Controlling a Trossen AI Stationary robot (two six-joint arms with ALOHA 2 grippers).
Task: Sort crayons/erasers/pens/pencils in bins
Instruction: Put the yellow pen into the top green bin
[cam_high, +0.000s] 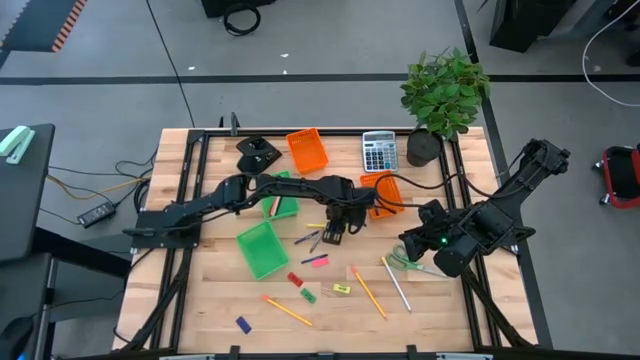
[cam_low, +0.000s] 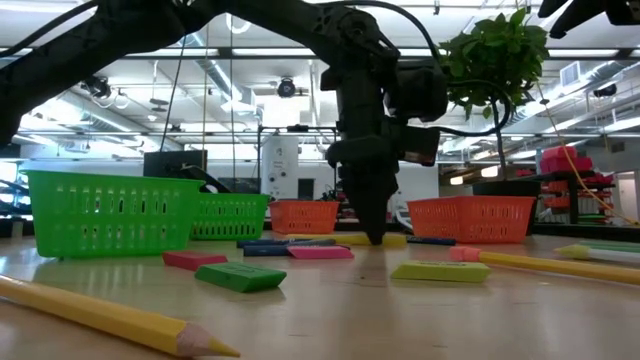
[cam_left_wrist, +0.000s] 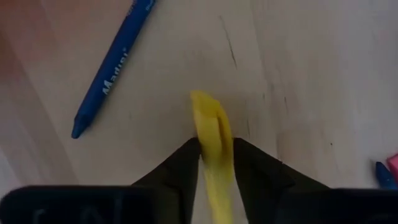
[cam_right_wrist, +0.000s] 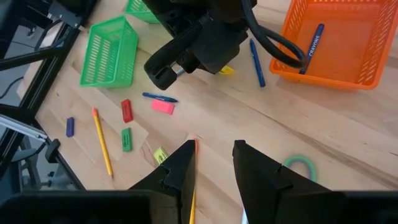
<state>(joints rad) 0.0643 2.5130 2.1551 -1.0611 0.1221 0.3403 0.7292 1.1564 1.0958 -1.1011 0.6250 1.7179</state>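
Two dark, matte black jointed arms, boxy at the wrists, with black cables looping alongside. Left gripper (cam_high: 333, 236) and right gripper (cam_right_wrist: 212, 163): blunt, wedge-shaped black fingers (cam_left_wrist: 179, 171).

The wooden table (cam_high: 200, 300) carries 4 bins (cam_high: 261, 249), erasers (cam_high: 295, 279), pencils (cam_high: 288, 310).

So the high cam looks straight down on the whole wooden slatted table (cam_high: 200, 300). The low one sits at tabletop level, facing across into the room. Left wrist cam is super close to the boards. Right wrist cam hangs higher, looking across; it shares the bright orange plastic mesh tray (cam_right_wrist: 348, 37) with the overhead (cam_high: 388, 186).
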